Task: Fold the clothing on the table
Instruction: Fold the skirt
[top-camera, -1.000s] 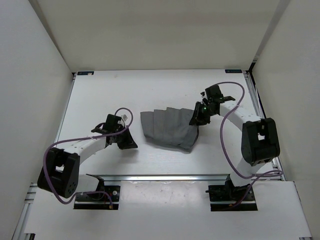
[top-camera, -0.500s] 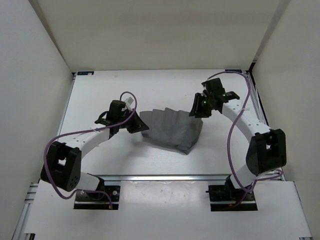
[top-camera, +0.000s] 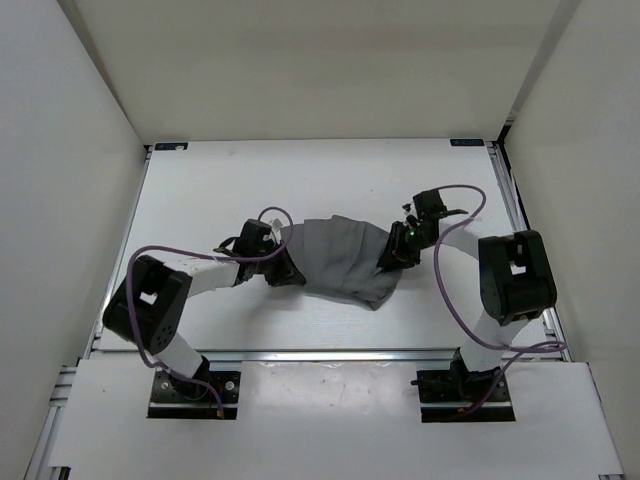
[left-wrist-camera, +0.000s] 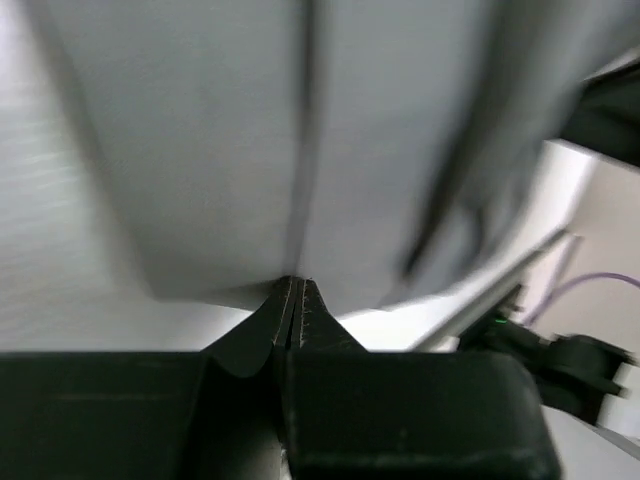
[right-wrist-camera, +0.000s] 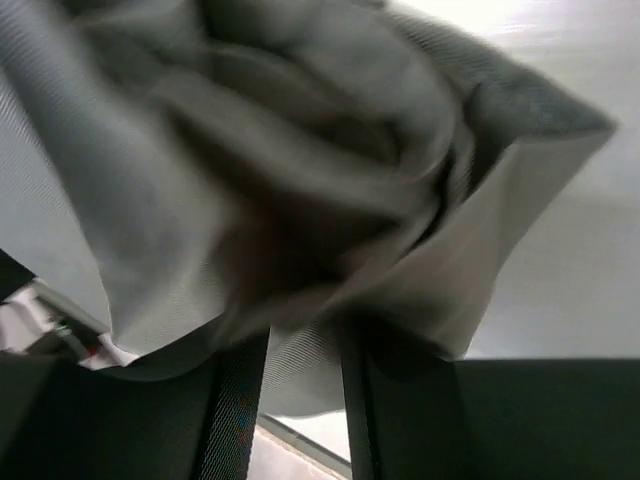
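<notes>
The grey pleated clothing (top-camera: 340, 258) lay mid-table (top-camera: 200, 180), spanning the gap between my two arms. My left gripper (top-camera: 283, 268) was pinched tight on its left edge. My right gripper (top-camera: 393, 254) stood partway closed around bunched fabric, likely so both ends could rise together for a fold. Purple cables (top-camera: 455, 300) looped beside each arm, and the aluminium rail (top-camera: 330, 353) bounded the near side.

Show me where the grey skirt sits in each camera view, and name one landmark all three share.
Top external: skirt mid-frame, between left gripper and right gripper.
Left wrist: skirt fills the upper frame, its edge at the shut left gripper.
Right wrist: skirt bunched across most of the frame.
Shared landmark: the white table.
</notes>
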